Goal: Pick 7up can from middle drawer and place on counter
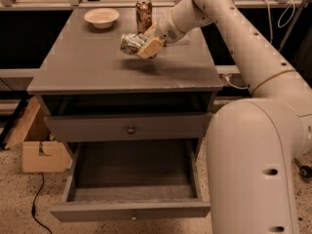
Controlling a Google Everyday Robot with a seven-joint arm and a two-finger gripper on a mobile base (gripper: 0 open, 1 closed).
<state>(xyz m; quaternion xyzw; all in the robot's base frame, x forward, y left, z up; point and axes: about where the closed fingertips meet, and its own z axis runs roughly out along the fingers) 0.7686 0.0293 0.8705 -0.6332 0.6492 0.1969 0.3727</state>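
My gripper (144, 44) is opening around the 7up can (130, 44), a dented green and silver can on its side just above the middle of the counter (87, 57). The white arm reaches in from the right. The can's shadow falls on the counter below it. The middle drawer (131, 179) is pulled open below, and its grey floor is bare.
A brown-copper can (144, 14) stands at the back of the counter, just behind the gripper. A pale bowl (101, 17) sits at the back left. The upper drawer front (130, 126) is closed. A cardboard box (41, 152) stands on the floor at the left.
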